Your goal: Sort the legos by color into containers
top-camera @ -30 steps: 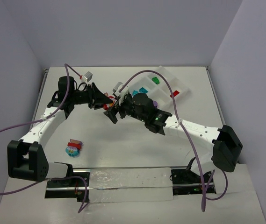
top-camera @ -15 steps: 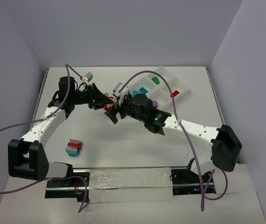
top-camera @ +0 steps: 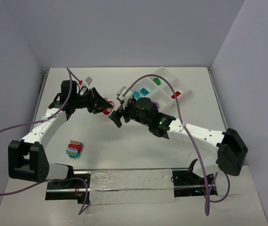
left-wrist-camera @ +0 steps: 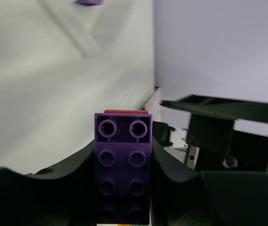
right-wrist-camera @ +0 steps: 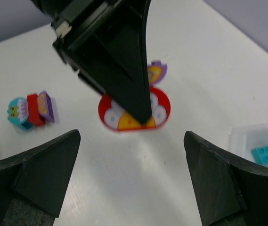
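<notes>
The purple studded plastic brick (left-wrist-camera: 123,179) looks smooth, with a soft sheen on its stud rims. The left gripper (left-wrist-camera: 123,155) has matt black fingers (left-wrist-camera: 63,183), faintly grainy plastic. The round red printed plastic piece (right-wrist-camera: 162,108) is glossy. The white table top (top-camera: 124,150) reads matt and smooth. The clear compartment tray (top-camera: 185,87) is translucent plastic. A crinkled shiny sheet (top-camera: 134,186) at the near edge may be plastic film.

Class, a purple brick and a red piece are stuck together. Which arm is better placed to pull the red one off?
Probably right. The left jaws are shut on the purple brick; the right jaws stand open, facing the red piece close by.
</notes>
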You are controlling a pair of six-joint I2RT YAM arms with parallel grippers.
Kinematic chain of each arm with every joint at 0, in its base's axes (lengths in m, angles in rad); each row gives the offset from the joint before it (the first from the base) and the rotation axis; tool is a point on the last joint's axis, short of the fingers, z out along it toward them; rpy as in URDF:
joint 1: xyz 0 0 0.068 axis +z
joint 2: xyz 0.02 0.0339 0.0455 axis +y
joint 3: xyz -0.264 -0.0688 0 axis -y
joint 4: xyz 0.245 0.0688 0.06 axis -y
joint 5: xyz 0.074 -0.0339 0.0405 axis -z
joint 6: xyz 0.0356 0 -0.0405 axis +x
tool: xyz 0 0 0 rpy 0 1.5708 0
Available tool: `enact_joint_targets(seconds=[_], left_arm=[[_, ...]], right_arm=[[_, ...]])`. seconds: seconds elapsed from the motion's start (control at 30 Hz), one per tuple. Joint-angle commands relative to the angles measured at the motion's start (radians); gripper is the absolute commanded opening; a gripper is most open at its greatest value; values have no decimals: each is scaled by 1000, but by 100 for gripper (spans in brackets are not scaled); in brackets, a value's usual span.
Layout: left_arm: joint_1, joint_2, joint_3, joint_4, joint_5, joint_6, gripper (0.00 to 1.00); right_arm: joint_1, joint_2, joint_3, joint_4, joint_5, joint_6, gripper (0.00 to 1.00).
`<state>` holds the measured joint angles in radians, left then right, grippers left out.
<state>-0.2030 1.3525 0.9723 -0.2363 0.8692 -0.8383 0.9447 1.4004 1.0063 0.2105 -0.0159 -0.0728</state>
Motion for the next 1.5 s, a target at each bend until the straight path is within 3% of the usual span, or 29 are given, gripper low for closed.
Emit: enact_joint_targets(seconds=[0.0, 0.13, 0.27, 0.4, 0.6, 0.7, 0.73, 0.8, 0.83, 0.87, 1.17, 1.37, 1.47], left_arm=[[-4, 6, -25, -164, -203, 119, 0], [-21, 48, -88, -163, -343, 126, 0], [-65, 77, -166, -67, -381, 124, 0], [-114, 105, -229, 6, -398, 100, 0], [-180, 178, -198, -14, -581, 47, 1], [-187, 183, -193, -11, -613, 27, 21], [-187, 188, -188, -16, -620, 23, 34], [-187, 206, -180, -35, -631, 25, 76], [-187, 210, -179, -36, -630, 28, 88], [-187, 210, -184, -30, -621, 29, 92], [-187, 163, -200, -32, -648, 26, 90], [-197, 93, -127, -202, -808, 62, 89], [-196, 6, -78, -285, -861, 84, 88]], right_arm=[[9, -149, -121, -32, 45, 27, 98], [6, -283, -248, -112, 118, 66, 98], [5, -335, -272, -182, 202, 71, 98], [6, -341, -271, -202, 253, 108, 98], [6, -264, -203, -251, 258, 158, 98], [6, -249, -183, -281, 264, 173, 97], [6, -247, -176, -285, 254, 169, 97], [5, -256, -179, -280, 241, 161, 96], [5, -261, -183, -275, 244, 159, 96], [5, -266, -186, -270, 253, 158, 96], [5, -273, -195, -272, 267, 161, 96], [6, -274, -184, -273, 261, 156, 97], [-5, -225, -122, -317, 152, 202, 98]])
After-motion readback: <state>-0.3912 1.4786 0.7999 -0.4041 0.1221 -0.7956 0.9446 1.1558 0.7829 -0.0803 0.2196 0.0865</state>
